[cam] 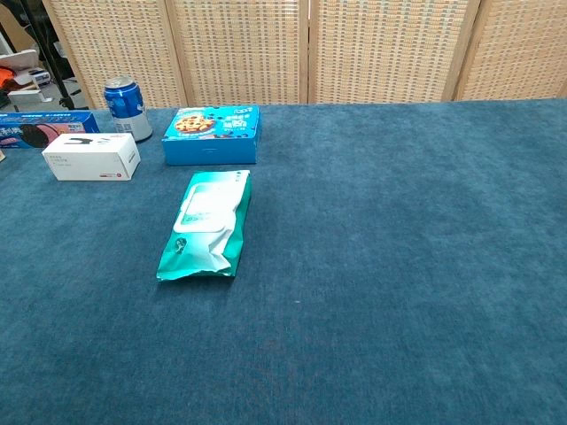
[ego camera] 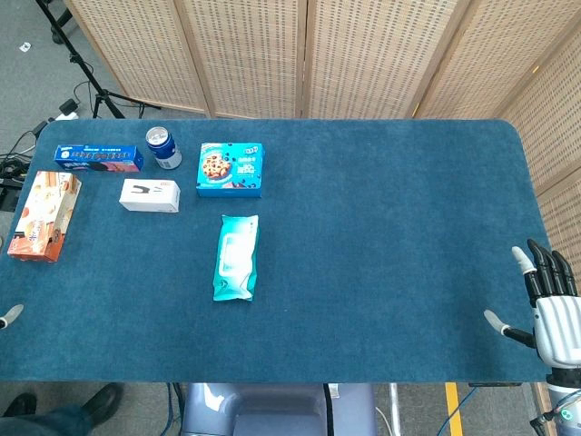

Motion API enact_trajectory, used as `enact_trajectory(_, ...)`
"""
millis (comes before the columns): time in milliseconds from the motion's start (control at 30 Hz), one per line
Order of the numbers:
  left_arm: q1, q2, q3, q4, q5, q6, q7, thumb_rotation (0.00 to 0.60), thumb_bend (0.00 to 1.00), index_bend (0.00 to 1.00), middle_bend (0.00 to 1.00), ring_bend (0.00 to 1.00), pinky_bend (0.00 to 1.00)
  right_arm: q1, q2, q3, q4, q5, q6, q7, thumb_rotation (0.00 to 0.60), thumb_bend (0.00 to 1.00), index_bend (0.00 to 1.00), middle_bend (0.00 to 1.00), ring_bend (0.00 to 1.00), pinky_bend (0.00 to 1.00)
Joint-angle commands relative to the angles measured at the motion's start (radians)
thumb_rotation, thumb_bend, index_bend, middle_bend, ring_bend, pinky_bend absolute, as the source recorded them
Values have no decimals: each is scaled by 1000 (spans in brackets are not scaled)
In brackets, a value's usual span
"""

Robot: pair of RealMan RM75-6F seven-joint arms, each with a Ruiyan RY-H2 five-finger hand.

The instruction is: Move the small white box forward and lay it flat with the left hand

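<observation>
The small white box [ego camera: 150, 194] [cam: 92, 156] rests on the blue tablecloth at the far left, its black-marked face up and its long side across the table. Nothing touches it. Of my left hand [ego camera: 10, 315] only a grey tip shows at the left edge of the head view, well nearer than the box; how its fingers stand is hidden. My right hand [ego camera: 550, 298] hovers at the table's near right corner, fingers spread and holding nothing. The chest view shows neither hand.
Behind the white box stand a blue soda can [ego camera: 163, 147] [cam: 128, 108] and a long blue biscuit box [ego camera: 98, 158]. A blue cookie box [ego camera: 230, 170] [cam: 213, 135] lies to its right, a teal wipes pack [ego camera: 237, 257] [cam: 206, 226] nearer, and an orange snack box [ego camera: 44, 215] at the left edge.
</observation>
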Motion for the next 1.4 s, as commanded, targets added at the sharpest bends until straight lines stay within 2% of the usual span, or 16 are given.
enact_trajectory(33, 0, 0, 0, 2, 0, -2, 1, 600, 59, 0, 0, 0, 0, -3, -2, 2, -2, 2, 5, -14, 600, 0, 0, 0, 0, 0)
enact_trajectory(267, -6, -1, 0, 10, 12, -5, -7, 600, 59, 0, 0, 0, 0, -4, 0, 1, -5, 1, 3, -10, 600, 0, 0, 0, 0, 0)
enact_trajectory(467, -100, 20, -32, 54, 61, -103, -118, 600, 57, 0, 0, 0, 0, 3, 1, 4, -4, 12, -17, -7, 600, 0, 0, 0, 0, 0)
enact_trajectory(667, -230, 45, -66, 100, 101, -243, -167, 600, 58, 0, 0, 0, 0, 8, -1, 14, -3, 31, -27, -10, 600, 0, 0, 0, 0, 0)
enact_trajectory(800, -360, 28, -97, 154, 56, -425, -122, 600, 63, 0, 0, 0, 0, 12, -3, 21, 3, 57, -45, -6, 600, 0, 0, 0, 0, 0)
enact_trajectory(900, -459, -23, -115, 231, 1, -567, -83, 600, 69, 0, 0, 0, 0, 19, -3, 26, 10, 77, -67, 7, 600, 0, 0, 0, 0, 0)
enact_trajectory(933, -526, -74, -124, 300, -34, -668, -81, 600, 69, 0, 0, 0, 0, 23, -5, 32, 17, 95, -81, 8, 600, 0, 0, 0, 0, 0)
enact_trajectory(1000, -597, -146, -133, 409, -72, -763, -76, 600, 68, 0, 0, 0, 0, 30, -9, 38, 25, 114, -98, 7, 600, 0, 0, 0, 0, 0)
enact_trajectory(1133, -691, -251, -133, 562, -101, -872, -73, 600, 69, 0, 0, 0, 0, 40, -19, 49, 41, 149, -126, -10, 600, 0, 0, 0, 0, 0)
enact_trajectory(1400, -803, -381, -123, 768, -134, -1002, -65, 600, 72, 0, 0, 0, 0, 53, -36, 68, 65, 207, -163, -38, 600, 0, 0, 0, 0, 0)
